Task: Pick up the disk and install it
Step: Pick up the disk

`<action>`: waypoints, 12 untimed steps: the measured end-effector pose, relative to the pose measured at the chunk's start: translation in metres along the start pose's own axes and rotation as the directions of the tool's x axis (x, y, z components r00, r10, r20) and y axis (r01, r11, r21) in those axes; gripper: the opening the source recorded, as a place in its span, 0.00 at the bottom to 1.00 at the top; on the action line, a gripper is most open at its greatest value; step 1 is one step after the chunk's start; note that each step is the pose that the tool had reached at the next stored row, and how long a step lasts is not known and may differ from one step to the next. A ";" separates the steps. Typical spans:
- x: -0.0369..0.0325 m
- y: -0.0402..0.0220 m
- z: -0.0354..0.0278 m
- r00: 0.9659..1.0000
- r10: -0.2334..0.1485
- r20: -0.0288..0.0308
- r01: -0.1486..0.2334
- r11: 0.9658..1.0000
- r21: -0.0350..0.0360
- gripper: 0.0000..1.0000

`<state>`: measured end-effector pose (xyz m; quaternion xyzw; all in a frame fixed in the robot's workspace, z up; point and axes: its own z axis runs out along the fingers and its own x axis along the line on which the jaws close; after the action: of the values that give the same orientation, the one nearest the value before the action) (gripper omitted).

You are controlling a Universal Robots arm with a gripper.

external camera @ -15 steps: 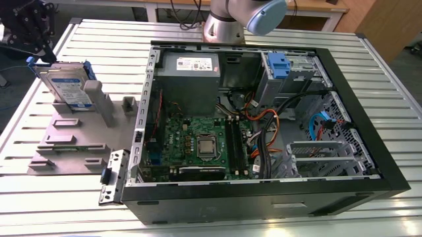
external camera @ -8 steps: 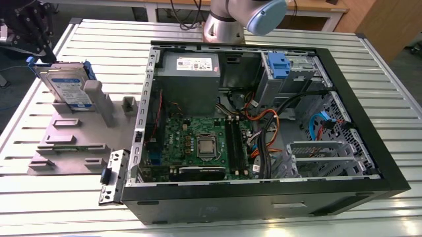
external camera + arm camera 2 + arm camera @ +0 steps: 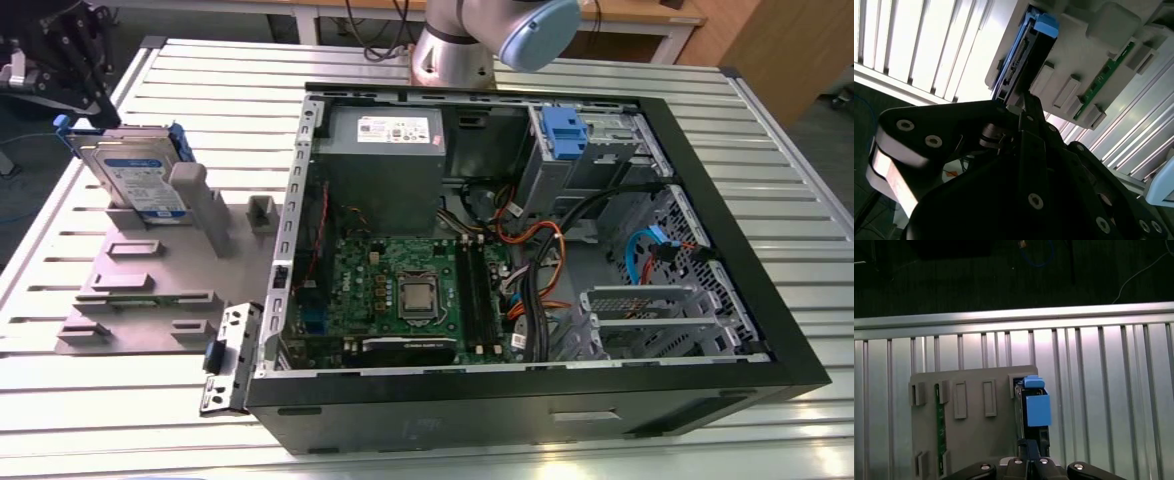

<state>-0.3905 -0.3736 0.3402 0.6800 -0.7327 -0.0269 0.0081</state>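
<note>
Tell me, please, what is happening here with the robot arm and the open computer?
The robot's gripper is close over the disk, which stands on edge in the grey stand on the exterior view's left. Whether it grips the disk yet, I cannot tell. The disk is not installed: the open computer case lies beside the stand on the slatted table.

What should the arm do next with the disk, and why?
Probably open its closed jaws, then make a short, straight move down over the disk's upper edge. In the exterior view the gripper hangs right over the disk, which stands upright in the grey stand, outside the case. The first wrist view shows it lined up with that edge. Contact cannot be judged.
</note>
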 end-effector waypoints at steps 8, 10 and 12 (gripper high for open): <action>-0.0048 -0.0029 0.0040 1.000 -0.008 0.000 0.008 1.000 0.000 0.11; -0.0074 -0.0027 0.0048 1.000 -0.009 0.000 0.009 1.000 0.000 0.11; -0.0086 -0.0027 0.0063 1.000 -0.010 0.000 0.010 1.000 0.000 0.11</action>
<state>-0.3875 -0.3650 0.3339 0.6837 -0.7293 -0.0268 0.0082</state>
